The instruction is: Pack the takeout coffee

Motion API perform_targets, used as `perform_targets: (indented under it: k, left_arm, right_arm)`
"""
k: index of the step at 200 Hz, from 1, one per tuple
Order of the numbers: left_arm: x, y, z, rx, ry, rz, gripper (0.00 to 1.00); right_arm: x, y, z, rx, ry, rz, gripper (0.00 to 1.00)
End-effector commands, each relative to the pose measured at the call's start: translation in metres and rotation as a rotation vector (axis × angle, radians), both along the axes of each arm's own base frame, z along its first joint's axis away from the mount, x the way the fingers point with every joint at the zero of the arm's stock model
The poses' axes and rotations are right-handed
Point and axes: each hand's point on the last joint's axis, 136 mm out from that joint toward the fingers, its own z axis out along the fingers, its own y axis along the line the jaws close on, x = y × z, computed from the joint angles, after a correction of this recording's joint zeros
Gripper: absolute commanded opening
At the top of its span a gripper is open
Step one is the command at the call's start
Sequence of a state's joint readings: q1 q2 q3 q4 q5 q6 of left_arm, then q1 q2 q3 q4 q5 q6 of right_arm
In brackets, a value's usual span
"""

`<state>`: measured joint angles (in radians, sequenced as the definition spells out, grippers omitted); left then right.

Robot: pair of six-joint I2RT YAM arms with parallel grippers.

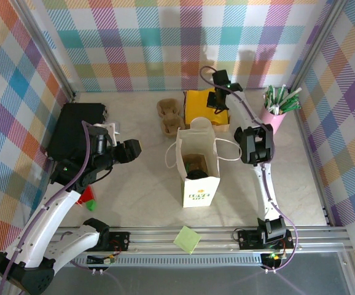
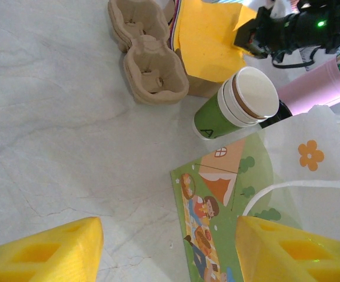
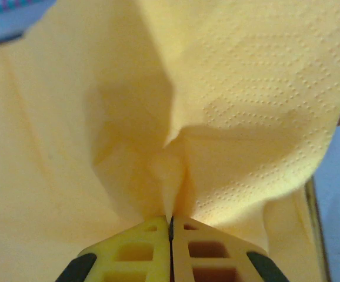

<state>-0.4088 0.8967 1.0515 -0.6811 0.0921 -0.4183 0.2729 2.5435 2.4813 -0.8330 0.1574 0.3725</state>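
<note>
My right gripper (image 1: 217, 103) (image 3: 171, 218) is shut on the top yellow napkin (image 3: 246, 88) of the napkin pile (image 1: 196, 107) (image 2: 208, 41) at the back, and the paper bunches up where the fingers pinch it. My left gripper (image 1: 131, 150) (image 2: 170, 235) is open above the table, left of the open white-and-green paper bag (image 1: 199, 184) (image 2: 229, 194), with nothing between its fingers. Something brown and dark sits inside the bag; I cannot tell what it is. The takeout coffee is hidden.
A stack of nested green-and-white cups (image 2: 235, 106) stands upright between the napkins and the bag. Cardboard cup carriers (image 1: 170, 117) (image 2: 149, 64) lie left of the napkins. A pink cup of sticks (image 1: 274, 117) (image 2: 317, 88) stands back right. A black box (image 1: 76, 129) stands at the left.
</note>
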Motion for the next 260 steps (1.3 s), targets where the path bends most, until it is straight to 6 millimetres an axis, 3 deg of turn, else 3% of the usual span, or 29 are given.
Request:
perform_targets:
  k: [1,36,78,125,151,176,218,231,260]
  left_arm:
    - [-0.003,0.005,0.015,-0.010,-0.033,0.011,0.61]
    - [-0.005,0.005,0.020,-0.028,-0.049,0.013,0.61]
    - [-0.007,0.010,0.022,-0.013,-0.021,0.041,0.56]
    - [-0.014,-0.006,0.036,-0.063,-0.037,-0.022,0.55]
    - [-0.015,-0.015,0.043,-0.094,-0.057,-0.047,0.55]
    - [-0.017,-0.028,0.054,-0.135,-0.085,-0.096,0.55]
    - [-0.022,-0.053,0.066,-0.240,-0.086,-0.171,0.55]
    - [-0.025,-0.060,0.067,-0.266,-0.085,-0.189,0.55]
    - [-0.033,-0.073,0.072,-0.306,-0.080,-0.231,0.55]
  right_arm:
    - [-0.004,-0.011,0.070,-0.011,-0.106,0.006,0.07]
    - [-0.021,-0.020,0.118,-0.011,-0.148,-0.007,0.03]
    - [-0.058,-0.029,0.200,0.019,-0.238,-0.015,0.03]
    - [-0.126,-0.039,0.288,0.115,-0.323,-0.017,0.02]
    - [-0.171,-0.038,0.325,0.204,-0.342,0.005,0.02]
    - [-0.215,-0.030,0.347,0.331,-0.319,0.035,0.02]
    - [-0.279,0.037,0.377,0.777,-0.170,0.281,0.02]
    - [-0.290,0.047,0.375,0.833,-0.130,0.305,0.02]
    - [-0.307,0.050,0.362,0.874,-0.075,0.270,0.00]
